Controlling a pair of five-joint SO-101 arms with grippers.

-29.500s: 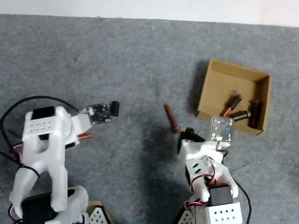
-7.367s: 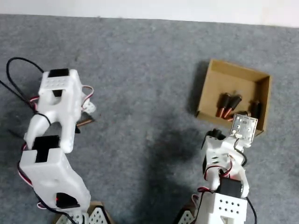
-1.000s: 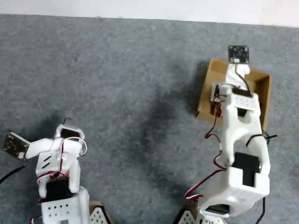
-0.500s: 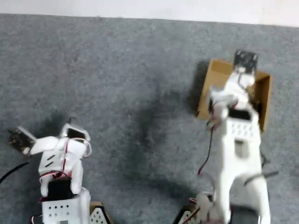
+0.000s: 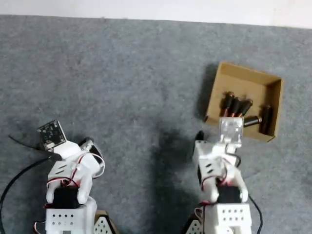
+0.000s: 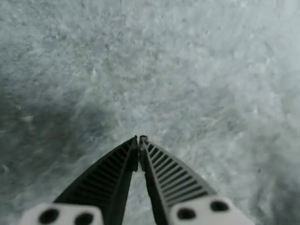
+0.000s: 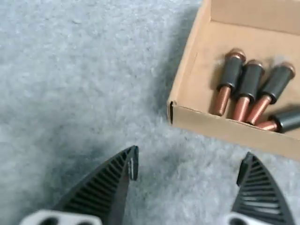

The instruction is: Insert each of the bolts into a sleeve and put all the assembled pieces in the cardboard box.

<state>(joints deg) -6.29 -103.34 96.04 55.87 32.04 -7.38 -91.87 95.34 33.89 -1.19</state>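
The cardboard box sits at the right of the grey mat and holds several assembled pieces. Three copper bolts in black sleeves lie side by side, also clear in the right wrist view as bolts in sleeves. Another assembled piece lies across them, and one more piece rests by the box's right wall. My right gripper is open and holds nothing, just short of the box's near wall. My left gripper is shut and holds nothing, low over bare mat at the lower left.
Both arms are folded back near their bases, the left arm and the right arm. Grey carpet covers the table between and beyond them. A black cable trails at the left edge.
The right arm has drawn back from over the box to the mat in front of it, with its gripper open. The left arm's wrist has swung right. Three pieces now lie side by side in the box.
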